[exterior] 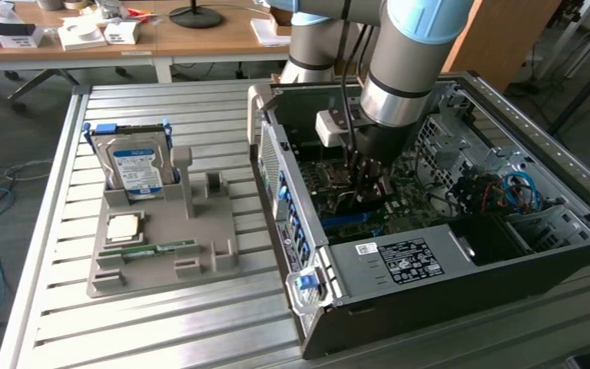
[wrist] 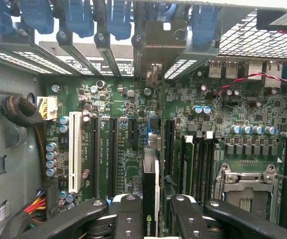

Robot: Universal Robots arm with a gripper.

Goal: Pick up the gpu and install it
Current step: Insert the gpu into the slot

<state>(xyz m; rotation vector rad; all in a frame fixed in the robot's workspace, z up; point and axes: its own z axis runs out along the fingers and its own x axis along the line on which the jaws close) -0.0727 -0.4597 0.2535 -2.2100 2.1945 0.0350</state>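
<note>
The gripper (wrist: 153,221) was clenched on the gpu (wrist: 151,174), with 1 finger (wrist: 128,219) on each side of the card. Seen edge-on from the wrist, the gpu was a thin dark board standing upright. It had a small green logo on its top edge between the fingers. A gray metal bracket (wrist: 160,47) sat at the end farthest from the hand, in line with the blue slot latches (wrist: 78,15).

Beneath the hand lay the green motherboard (wrist: 128,107). The card stood over its black expansion slots, with the white slot (wrist: 75,152) to 1 side of the hand and the CPU socket (wrist: 247,186) to the other. Whether the card was seated could not be told.

In the exterior view the hand sat inside the open computer case (exterior: 377,323), well apart from the gray holder (exterior: 208,265) carrying the hard drive (exterior: 136,165) and RAM stick (exterior: 147,248).
</note>
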